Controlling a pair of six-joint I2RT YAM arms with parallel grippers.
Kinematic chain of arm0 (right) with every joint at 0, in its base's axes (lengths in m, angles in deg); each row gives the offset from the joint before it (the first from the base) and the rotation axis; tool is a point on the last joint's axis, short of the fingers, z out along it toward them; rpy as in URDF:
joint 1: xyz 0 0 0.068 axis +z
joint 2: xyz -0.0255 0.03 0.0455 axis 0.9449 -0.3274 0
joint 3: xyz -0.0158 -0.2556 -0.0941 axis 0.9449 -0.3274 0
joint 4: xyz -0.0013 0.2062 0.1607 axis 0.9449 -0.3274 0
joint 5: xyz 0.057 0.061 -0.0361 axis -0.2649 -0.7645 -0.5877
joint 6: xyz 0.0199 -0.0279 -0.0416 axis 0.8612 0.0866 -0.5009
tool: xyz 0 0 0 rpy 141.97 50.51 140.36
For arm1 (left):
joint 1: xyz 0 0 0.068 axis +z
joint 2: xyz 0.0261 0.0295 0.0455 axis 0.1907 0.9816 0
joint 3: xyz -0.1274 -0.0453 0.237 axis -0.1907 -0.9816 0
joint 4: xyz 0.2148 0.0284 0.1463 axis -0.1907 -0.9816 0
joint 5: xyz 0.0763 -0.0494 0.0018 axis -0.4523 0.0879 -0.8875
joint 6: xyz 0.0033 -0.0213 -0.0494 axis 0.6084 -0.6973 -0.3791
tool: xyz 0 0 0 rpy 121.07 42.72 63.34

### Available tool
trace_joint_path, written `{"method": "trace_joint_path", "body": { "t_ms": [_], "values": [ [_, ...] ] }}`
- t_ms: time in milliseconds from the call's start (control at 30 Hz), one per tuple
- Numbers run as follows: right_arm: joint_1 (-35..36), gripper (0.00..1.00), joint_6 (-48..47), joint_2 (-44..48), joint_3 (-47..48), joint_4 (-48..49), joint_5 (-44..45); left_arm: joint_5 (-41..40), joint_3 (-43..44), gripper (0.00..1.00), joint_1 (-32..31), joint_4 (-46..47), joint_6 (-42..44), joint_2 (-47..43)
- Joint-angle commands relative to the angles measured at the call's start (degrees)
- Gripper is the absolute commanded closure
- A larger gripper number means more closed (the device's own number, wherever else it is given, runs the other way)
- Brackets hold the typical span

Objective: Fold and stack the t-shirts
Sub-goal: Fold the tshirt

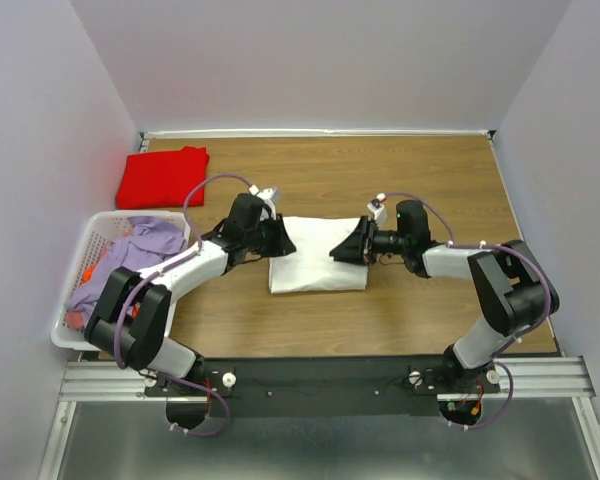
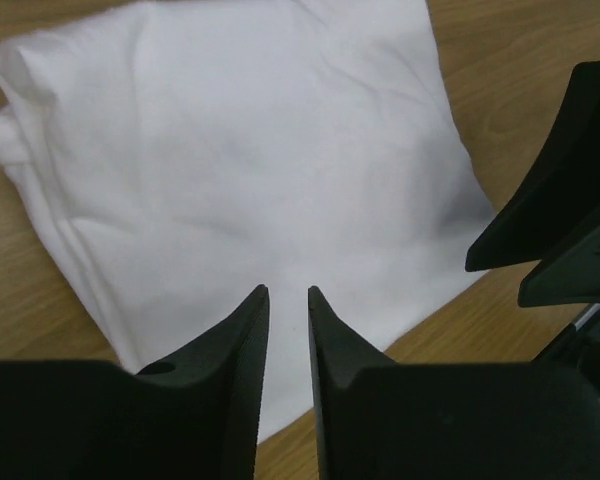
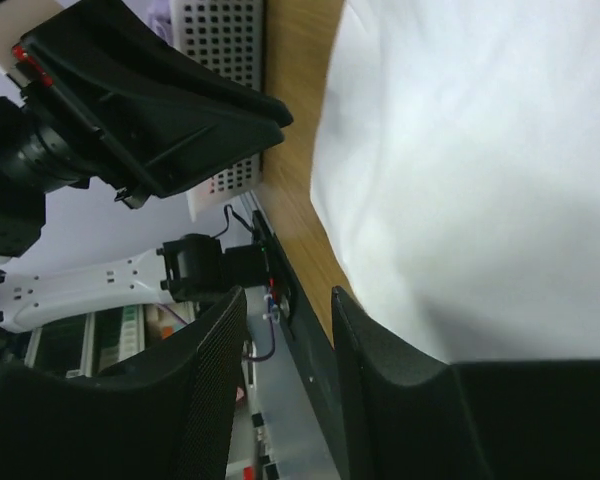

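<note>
The white t-shirt [image 1: 315,268] lies folded into a rectangle on the middle of the wooden table; it fills the left wrist view [image 2: 250,150] and shows in the right wrist view [image 3: 480,150]. The red t-shirt [image 1: 163,175] lies folded at the back left corner. My left gripper [image 1: 285,240] hovers over the white shirt's left edge, its jaws a narrow gap apart with nothing between them [image 2: 288,292]. My right gripper [image 1: 338,250] is over the shirt's right part, open and empty [image 3: 288,295].
A white slatted laundry basket [image 1: 102,222] stands at the table's left edge with purple cloth [image 1: 145,240] in it. The two grippers face each other closely over the white shirt. Grey walls enclose the table.
</note>
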Motion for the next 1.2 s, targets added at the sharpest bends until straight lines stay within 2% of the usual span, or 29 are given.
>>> {"method": "trace_joint_path", "body": {
  "t_ms": [0, 100, 267, 333, 467, 500, 600, 633, 733, 867, 967, 1167],
  "values": [
    [0.8, 0.53, 3.29, -1.8, -5.9, 6.2, 1.03, 2.49, -6.08, 0.76, -0.4, -0.03, -0.97, 2.14],
    [0.09, 0.53, -1.7, -6.36, -10.64, 6.73, 3.05, 1.88, -9.59, 0.86, 0.13, 1.55, -2.37, 4.86],
    [-5.96, 0.55, -4.09, -15.33, -14.26, 11.12, 2.27, 1.79, -14.7, 0.91, 3.64, 4.54, -4.05, 6.72],
    [-9.3, 0.55, -4.88, -15.61, -14.44, 11.39, 0.16, 1.71, -15.23, 0.92, 4.44, 4.63, -4.22, 6.02],
    [-10.19, 0.54, -2.7, -10.44, -14.09, 10.78, -3.53, 1.62, -14.88, 0.92, 4.97, 3.49, -3.88, 1.81],
    [-10.19, 0.54, -2.25, -8.94, -13.39, 10.25, -4.23, 1.79, -14.53, 0.91, 4.97, 2.79, -3.79, 1.01],
    [-9.93, 0.53, -3.82, -3.05, -10.06, 2.45, -3.54, 1.44, -12.33, 0.78, 4.97, 2.7, -2.99, -2.24],
    [-9.75, 0.53, -4.87, -1.04, -6.82, -1.23, -3.36, 0.75, -10.67, 0.7, 4.88, 2.7, -2.91, -2.95],
    [-9.66, 0.53, -4.36, -0.31, -0.13, -3.37, -2.48, -0.75, -7.68, 0.66, 5.05, 3.49, -2.47, -3.13],
    [-9.58, 0.53, -4.01, -5.13, 8.75, -3.55, -0.82, -0.84, 0.83, 0.66, 5.4, 5.33, -0.8, 3.18],
    [-9.66, 0.53, -4.27, -14.34, 14.62, -3.46, 0.59, -0.23, 6.37, 0.71, 5.84, 6.21, -0.1, 12.74],
    [-10.54, 0.54, -5.76, -26.93, 20.45, -3.29, 1.65, -1.72, 11.49, 0.79, 9.61, 7.18, -1.06, 23.04]
  ]
}}
